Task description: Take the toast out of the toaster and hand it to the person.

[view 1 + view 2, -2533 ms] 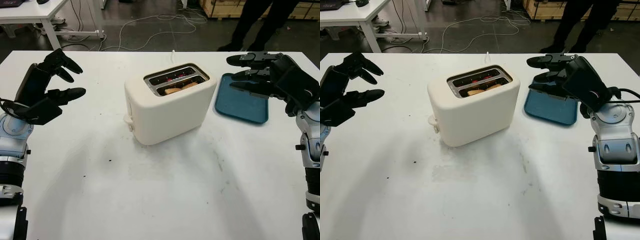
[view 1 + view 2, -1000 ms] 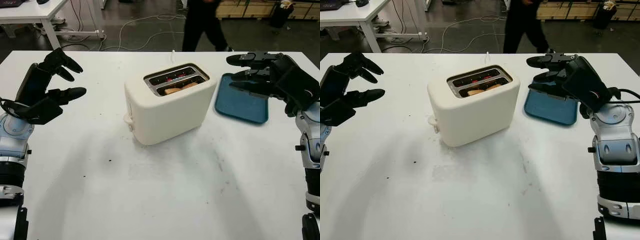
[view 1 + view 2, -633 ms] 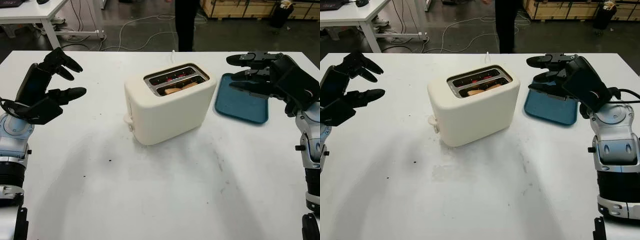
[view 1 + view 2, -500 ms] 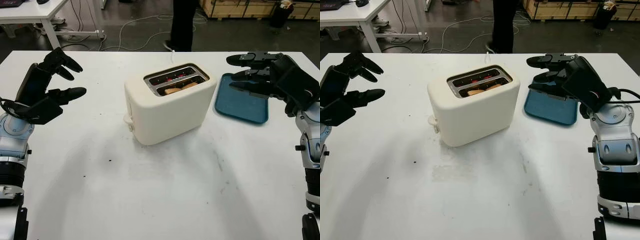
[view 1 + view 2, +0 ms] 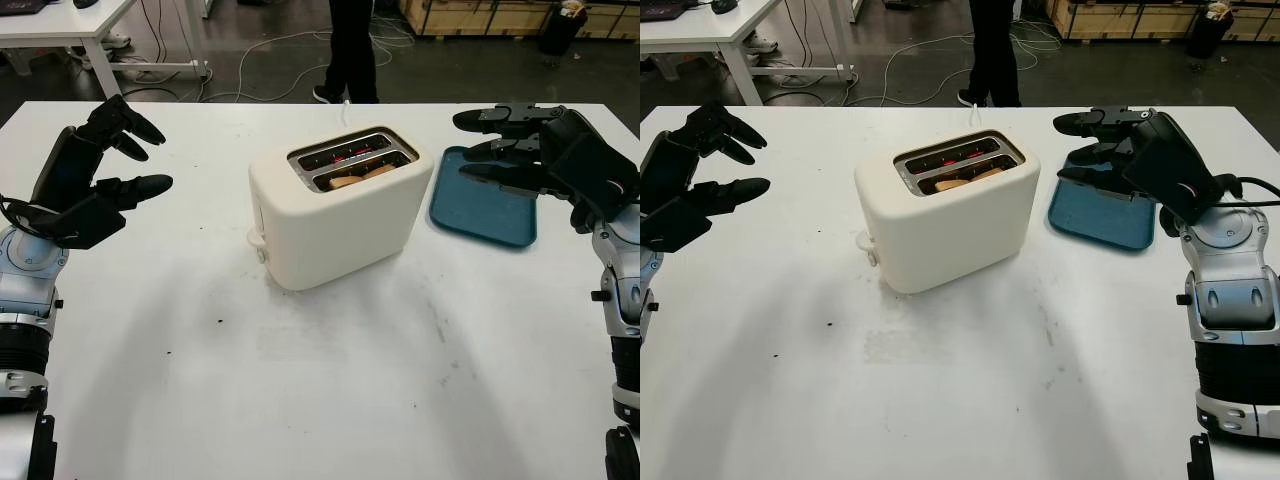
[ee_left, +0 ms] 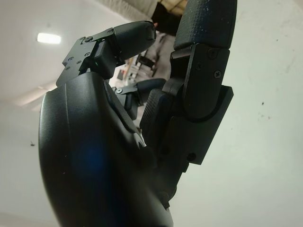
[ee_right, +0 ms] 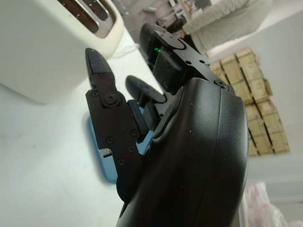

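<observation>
Right hand [image 5: 520, 160] open and empty above the blue tray [image 5: 484, 212], I judge the toast [image 5: 360, 176] light, brittle, low in the toaster [image 5: 335, 215], so I'd pinch its top edge.

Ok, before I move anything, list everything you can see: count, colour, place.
toaster: one, cream, middle of the table.
toast: one slice, tan, down in the toaster's near slot.
tray: one, blue, on the table to the toaster's right.
table: one, white, under everything.
second table: one, white, far left on the floor behind.
cables: several, pale, on the dark floor behind.
person: one, dark trousers, legs beyond the table's far edge.
left hand: black, open, raised over the table's left side.
right hand: black, open, above the tray.
</observation>
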`<state>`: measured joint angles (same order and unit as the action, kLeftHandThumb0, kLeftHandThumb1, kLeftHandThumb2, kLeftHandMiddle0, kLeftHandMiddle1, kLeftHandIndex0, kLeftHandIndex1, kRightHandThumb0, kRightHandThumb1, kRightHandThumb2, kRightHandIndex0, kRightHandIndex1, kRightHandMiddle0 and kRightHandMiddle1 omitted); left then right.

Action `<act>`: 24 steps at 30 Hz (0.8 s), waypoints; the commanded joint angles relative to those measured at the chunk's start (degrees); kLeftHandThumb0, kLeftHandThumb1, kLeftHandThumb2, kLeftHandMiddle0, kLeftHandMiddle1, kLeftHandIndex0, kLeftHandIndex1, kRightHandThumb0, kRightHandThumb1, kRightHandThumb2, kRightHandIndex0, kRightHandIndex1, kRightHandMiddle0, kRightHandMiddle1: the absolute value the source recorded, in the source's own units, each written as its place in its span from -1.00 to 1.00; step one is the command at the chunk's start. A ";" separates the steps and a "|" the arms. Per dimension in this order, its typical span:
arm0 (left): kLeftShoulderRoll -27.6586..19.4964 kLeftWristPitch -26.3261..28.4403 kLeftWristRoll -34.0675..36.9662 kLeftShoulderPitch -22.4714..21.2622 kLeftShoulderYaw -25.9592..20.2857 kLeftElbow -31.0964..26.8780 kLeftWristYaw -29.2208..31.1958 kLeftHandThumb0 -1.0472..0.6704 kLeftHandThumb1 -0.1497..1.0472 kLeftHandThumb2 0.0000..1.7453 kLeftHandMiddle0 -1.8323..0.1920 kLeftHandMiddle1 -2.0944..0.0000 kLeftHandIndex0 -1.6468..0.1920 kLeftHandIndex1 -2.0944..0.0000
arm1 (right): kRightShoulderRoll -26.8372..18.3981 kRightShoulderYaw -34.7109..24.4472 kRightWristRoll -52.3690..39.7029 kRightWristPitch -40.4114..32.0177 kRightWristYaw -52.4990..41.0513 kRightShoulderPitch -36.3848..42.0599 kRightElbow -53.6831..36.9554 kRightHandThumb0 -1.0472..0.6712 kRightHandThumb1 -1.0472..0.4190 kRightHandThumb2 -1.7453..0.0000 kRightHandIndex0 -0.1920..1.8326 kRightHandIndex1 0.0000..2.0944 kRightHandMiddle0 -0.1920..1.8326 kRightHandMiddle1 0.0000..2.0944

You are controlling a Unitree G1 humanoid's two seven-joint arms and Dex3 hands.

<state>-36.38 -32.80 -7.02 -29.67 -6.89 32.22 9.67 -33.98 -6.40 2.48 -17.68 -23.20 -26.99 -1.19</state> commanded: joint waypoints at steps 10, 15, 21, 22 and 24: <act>0.13 -0.27 -0.12 -0.18 -0.20 -0.15 -0.35 -1.00 0.79 -0.73 0.55 -0.47 0.56 -0.41 | -0.16 -0.30 -0.16 0.05 0.10 -0.38 -0.20 -0.09 -0.71 1.00 -0.28 -0.42 -0.07 -1.00; 0.22 0.02 0.32 -0.19 -0.29 -0.26 -0.02 -1.00 0.79 -0.74 0.54 -0.47 0.55 -0.41 | -0.06 -0.30 -0.33 -0.29 0.02 -0.51 -0.12 -0.10 -0.71 1.00 -0.27 -0.42 -0.07 -1.00; 0.16 -0.26 0.11 -0.10 -0.28 -0.12 -0.21 -1.00 0.79 -0.72 0.54 -0.48 0.56 -0.41 | -0.02 -0.22 -0.26 0.13 0.07 -0.44 -0.06 -0.11 -0.70 1.00 -0.27 -0.42 -0.06 -0.99; 0.15 -0.15 0.05 -0.07 -0.28 -0.21 -0.25 -1.00 0.79 -0.72 0.54 -0.48 0.56 -0.41 | -0.01 -0.22 -0.30 0.19 0.03 -0.44 -0.05 -0.11 -0.71 1.00 -0.27 -0.42 -0.06 -0.99; 0.17 0.08 0.07 -0.01 -0.29 -0.36 -0.25 -1.00 0.79 -0.72 0.54 -0.48 0.56 -0.41 | 0.00 -0.36 -0.43 0.47 -0.01 -0.39 0.13 -0.10 -0.71 1.00 -0.28 -0.42 -0.07 -1.00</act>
<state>-36.38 -32.80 -7.01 -29.67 -6.90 32.22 9.67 -33.97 -6.42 2.62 -17.61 -23.21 -26.99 -1.18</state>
